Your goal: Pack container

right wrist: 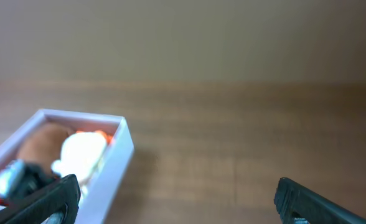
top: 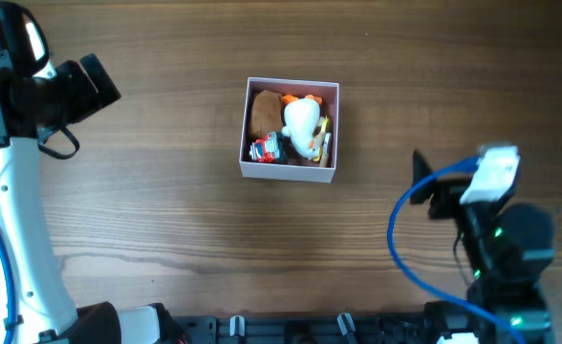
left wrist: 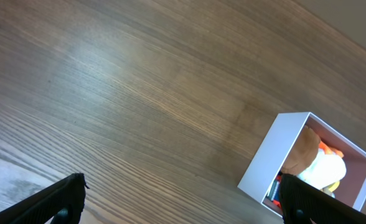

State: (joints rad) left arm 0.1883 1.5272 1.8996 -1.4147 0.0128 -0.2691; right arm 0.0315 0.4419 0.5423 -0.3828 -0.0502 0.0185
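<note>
The container [top: 254, 168], a square white box with a pink inside, stands at the middle of the table. It holds a white plush duck [top: 300, 121], a brown plush [top: 262, 111] and a small red toy [top: 266, 148]. It also shows in the left wrist view [left wrist: 276, 155] and the right wrist view [right wrist: 117, 149]. My left gripper [left wrist: 183, 202] is open and empty, far to the left of the container. My right gripper [right wrist: 177, 199] is open and empty, to the right of the container and nearer the front.
The wooden table [top: 166, 220] spreads all round the container. A blue cable [top: 400, 239] loops by the right arm. A dark rail [top: 291, 330] runs along the front edge.
</note>
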